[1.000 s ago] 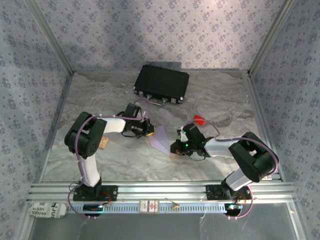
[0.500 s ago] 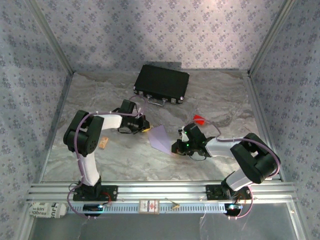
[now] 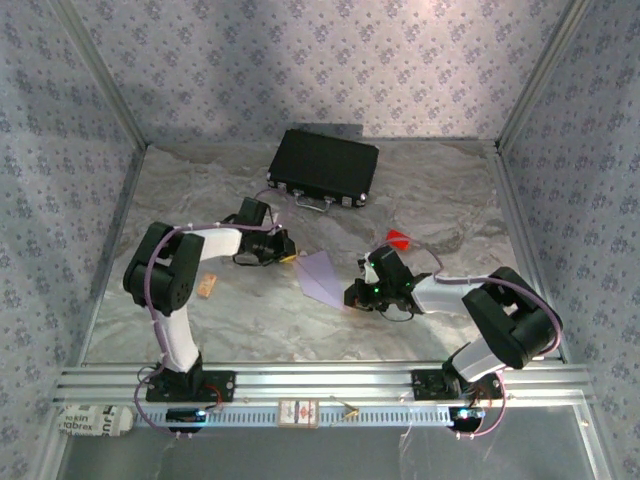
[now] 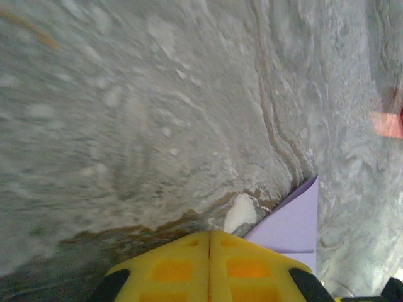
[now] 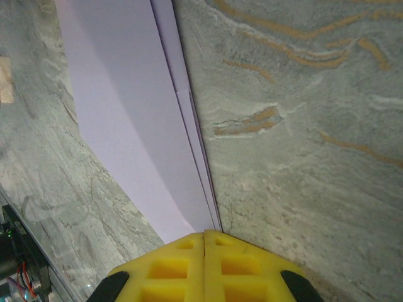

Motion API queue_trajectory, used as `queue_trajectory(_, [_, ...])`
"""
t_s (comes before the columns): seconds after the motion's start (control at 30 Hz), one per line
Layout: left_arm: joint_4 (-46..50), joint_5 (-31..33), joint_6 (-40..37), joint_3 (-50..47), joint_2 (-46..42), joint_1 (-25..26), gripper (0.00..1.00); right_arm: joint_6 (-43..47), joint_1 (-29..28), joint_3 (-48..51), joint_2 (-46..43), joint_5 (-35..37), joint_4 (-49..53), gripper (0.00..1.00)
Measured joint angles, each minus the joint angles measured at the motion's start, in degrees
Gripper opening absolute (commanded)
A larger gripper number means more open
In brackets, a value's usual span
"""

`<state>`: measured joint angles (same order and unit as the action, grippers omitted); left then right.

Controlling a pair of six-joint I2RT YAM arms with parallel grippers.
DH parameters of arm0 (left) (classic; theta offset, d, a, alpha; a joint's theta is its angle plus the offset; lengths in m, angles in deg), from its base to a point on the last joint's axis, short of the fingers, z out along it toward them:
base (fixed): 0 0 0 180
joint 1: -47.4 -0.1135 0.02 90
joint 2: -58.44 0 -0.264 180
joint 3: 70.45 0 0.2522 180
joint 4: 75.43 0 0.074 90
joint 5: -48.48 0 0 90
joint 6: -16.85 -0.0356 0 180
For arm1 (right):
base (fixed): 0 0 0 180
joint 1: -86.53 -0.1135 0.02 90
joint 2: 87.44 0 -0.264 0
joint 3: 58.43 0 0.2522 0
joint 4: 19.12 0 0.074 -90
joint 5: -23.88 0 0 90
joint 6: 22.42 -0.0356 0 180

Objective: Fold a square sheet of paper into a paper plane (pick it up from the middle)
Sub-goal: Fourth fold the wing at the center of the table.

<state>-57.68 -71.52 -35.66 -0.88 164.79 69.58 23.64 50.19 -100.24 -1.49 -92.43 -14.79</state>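
The paper (image 3: 320,277) is being pinched by the right hand (image 3: 350,298), best held flat for the clenched, empty left hand (image 3: 292,257).

The surface (image 3: 420,200) is a grey marbled slab with tan veins. A black case (image 3: 323,167) lies at its far edge. A folded, pale lilac sheet of paper (image 3: 322,277) rests near the centre. A small red block (image 3: 398,239) lies right of it, and a small tan piece (image 3: 207,287) lies well to its left.
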Motion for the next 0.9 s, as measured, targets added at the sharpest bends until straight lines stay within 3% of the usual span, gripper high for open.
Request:
queue_trajectory(0.3, [1.1,2.8,0.5,-0.1,-5.4,0.1,0.1,0.0,0.1,0.0,-0.1,-0.1,0.2,0.0])
queue_trajectory(0.7, [-1.5,1.0,3.3,-0.5,-4.0,12.5,0.11,0.1,0.1,-0.4,-0.1,-0.1,1.1,0.0])
queue_trajectory(0.9, [-1.4,1.0,3.9,-0.4,0.5,13.5,0.09,0.2,0.1,-0.4,-0.1,-0.4,1.0,0.01])
